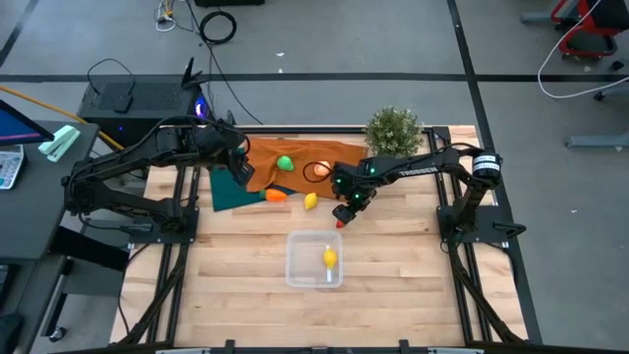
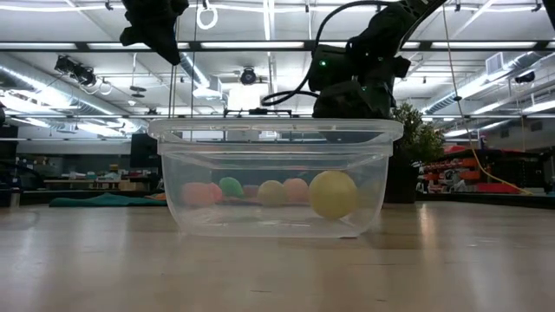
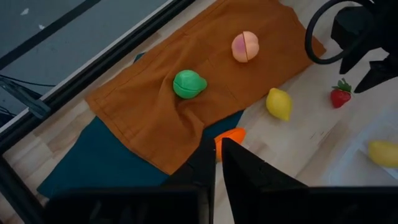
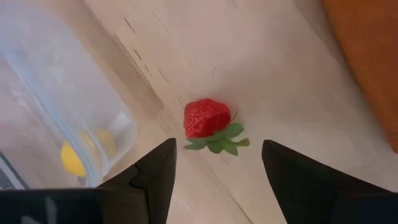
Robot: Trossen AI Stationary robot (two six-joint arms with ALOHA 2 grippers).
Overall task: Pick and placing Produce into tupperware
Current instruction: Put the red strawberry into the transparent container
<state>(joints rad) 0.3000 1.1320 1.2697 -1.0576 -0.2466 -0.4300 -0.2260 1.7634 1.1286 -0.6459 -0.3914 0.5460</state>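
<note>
Straight below the right gripper (image 4: 214, 165), in the right wrist view, the strawberry (image 4: 207, 119) lies on bare wood just ahead of the gap between the half-open fingers, leaves toward them; the tub (image 4: 56, 93) with one lemon (image 4: 74, 158) in it sits off at nine o'clock, cut by the frame. From the left wrist, the left gripper (image 3: 217, 155) has its fingers nearly together, holding nothing, above the carrot (image 3: 231, 135), which they partly hide; the green fruit (image 3: 189, 84) and apple (image 3: 245, 46) rest on the orange cloth (image 3: 143, 118) toward twelve, a second lemon (image 3: 279, 103) at two. From above, the right arm is clearly nearer the strawberry, which its gripper mostly covers; the tub lies toward seven o'clock from it. At table level, fruit behind the tub blurs through its clear walls.
</note>
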